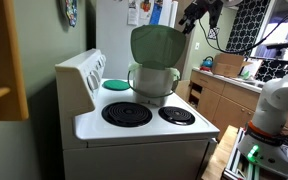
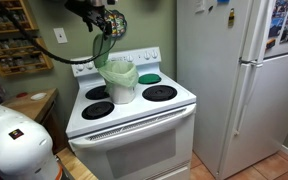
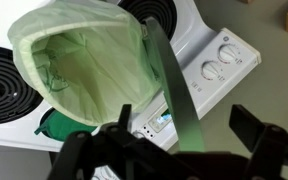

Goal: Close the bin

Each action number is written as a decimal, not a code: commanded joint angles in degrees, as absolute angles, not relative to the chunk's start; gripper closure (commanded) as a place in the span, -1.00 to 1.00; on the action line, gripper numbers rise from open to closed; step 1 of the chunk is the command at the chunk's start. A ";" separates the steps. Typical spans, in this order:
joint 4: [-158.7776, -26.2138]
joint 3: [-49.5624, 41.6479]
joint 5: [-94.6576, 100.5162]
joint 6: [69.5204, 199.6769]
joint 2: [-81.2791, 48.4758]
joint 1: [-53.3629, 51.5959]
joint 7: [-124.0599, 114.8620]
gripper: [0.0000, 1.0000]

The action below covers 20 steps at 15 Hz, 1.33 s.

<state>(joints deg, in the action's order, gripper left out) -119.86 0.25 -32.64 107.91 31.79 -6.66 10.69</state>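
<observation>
Jaws spread wide (gripping nothing); raised lid [image 3: 174, 80] of the bin [image 1: 154, 84] stands between them.

I am getting soft, even room light in both exterior views. It is bouncing hard off the white stove top [image 1: 144, 125], which is washing out near the middle of the frame. The wooden cabinet [image 1: 2, 60] at the left edge is sitting in deep shade. The fridge [image 2: 239, 90] on the right is showing flat and shadowless, and the robot base [image 2: 14, 145] at lower left is looming as a soft, overexposed blob. In the wrist view the gripper [image 3: 174, 150] is reading as a dark, out-of-focus silhouette along the bottom. The lid [image 3: 169, 80] edge is smearing, and the bin [image 3: 74, 60] liner is glowing pale green.
</observation>
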 commanded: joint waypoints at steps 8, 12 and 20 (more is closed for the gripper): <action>-122.56 3.58 -19.62 117.48 28.22 -4.85 6.85 -1.00; -122.46 3.19 -12.52 116.05 28.83 -3.09 2.60 -1.00; -121.12 -3.09 -14.21 107.25 31.10 -3.64 8.53 -1.00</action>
<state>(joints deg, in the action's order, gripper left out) -121.32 -0.11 -12.48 111.80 28.98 -2.80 5.13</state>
